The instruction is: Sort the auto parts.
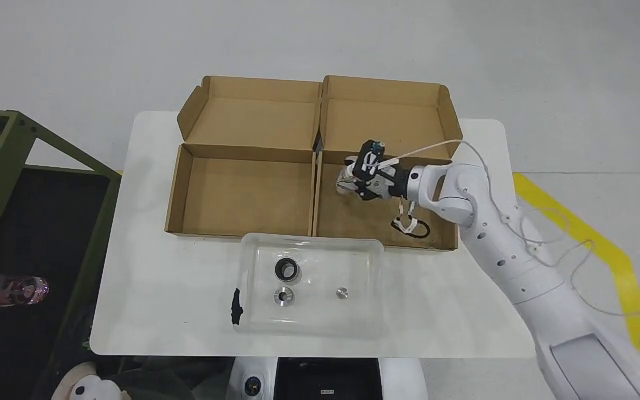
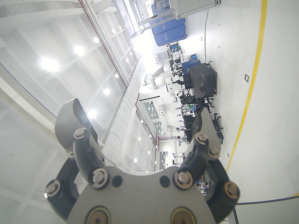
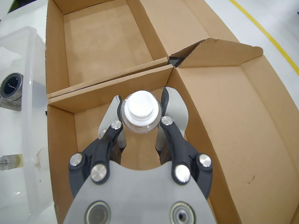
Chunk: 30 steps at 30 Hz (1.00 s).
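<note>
My right gripper [image 1: 356,180] hangs above the right cardboard box [image 1: 345,218], near its far left corner. In the right wrist view the right gripper [image 3: 142,100] is shut on a round part with a white cap and a clear body [image 3: 140,113], held above the box floor [image 3: 233,122]. The left box [image 1: 240,195] [image 3: 100,36] has nothing in it. A clear plastic tray [image 1: 365,255] in front holds a black ring bearing [image 1: 287,268] [image 3: 10,90], a metal part [image 1: 285,295] and a small metal piece [image 1: 342,292]. My left gripper [image 2: 135,113] is open, pointing up at a ceiling.
A black looped cable hangs from my right wrist over the right box near its front right corner. A small black object [image 1: 236,308] sits at the tray's left front edge. The boxes' flaps [image 1: 262,110] stand open at the back. White tabletop [image 1: 150,260] is bare to the left.
</note>
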### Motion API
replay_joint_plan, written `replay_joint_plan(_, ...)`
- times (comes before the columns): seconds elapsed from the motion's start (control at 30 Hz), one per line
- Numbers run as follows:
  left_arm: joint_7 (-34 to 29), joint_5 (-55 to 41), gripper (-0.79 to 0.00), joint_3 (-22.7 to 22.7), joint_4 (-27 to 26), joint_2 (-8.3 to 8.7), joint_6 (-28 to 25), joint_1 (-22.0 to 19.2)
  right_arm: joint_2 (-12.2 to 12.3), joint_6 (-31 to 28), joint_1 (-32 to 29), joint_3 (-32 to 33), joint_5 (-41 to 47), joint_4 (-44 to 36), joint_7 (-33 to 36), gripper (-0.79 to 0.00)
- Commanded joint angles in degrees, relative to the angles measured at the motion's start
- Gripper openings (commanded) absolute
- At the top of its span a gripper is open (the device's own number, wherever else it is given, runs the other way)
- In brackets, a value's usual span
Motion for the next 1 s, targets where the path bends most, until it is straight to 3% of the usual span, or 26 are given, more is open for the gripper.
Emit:
replay_joint_plan(0.0,0.0,0.0,0.000,0.0,0.0,0.00,0.0,0.0,-0.3,0.3,0.6,-0.6,-0.3,1.3,-0.3,-0.785)
replay_joint_plan(0.23,0.0,0.0,0.000,0.0,0.0,0.00,0.0,0.0,-1.6,0.9,2.2,-2.9,-1.1,4.9,-1.1,-0.760)
replay_joint_plan(0.3,0.0,0.0,0.000,0.0,0.0,0.00,0.0,0.0,-1.8,0.9,2.6,-3.3,-1.3,5.7,-1.4,-0.696)
replay_joint_plan(0.43,0.0,0.0,0.000,0.0,0.0,0.00,0.0,0.0,-2.3,1.1,3.0,-3.8,-1.5,6.6,-1.8,-0.496)
replay_joint_plan(0.7,0.0,0.0,0.000,0.0,0.0,0.00,0.0,0.0,-2.3,-0.1,2.8,-2.9,-1.7,5.0,-2.1,-0.385)
replay_joint_plan(0.8,0.0,0.0,0.000,0.0,0.0,0.00,0.0,0.0,-1.8,-1.0,2.0,-1.4,-1.6,3.2,-2.2,-0.311)
replay_joint_plan(0.97,0.0,0.0,0.000,0.0,0.0,0.00,0.0,0.0,-0.5,-2.6,-0.4,2.1,-1.7,-2.4,-1.4,-0.256)
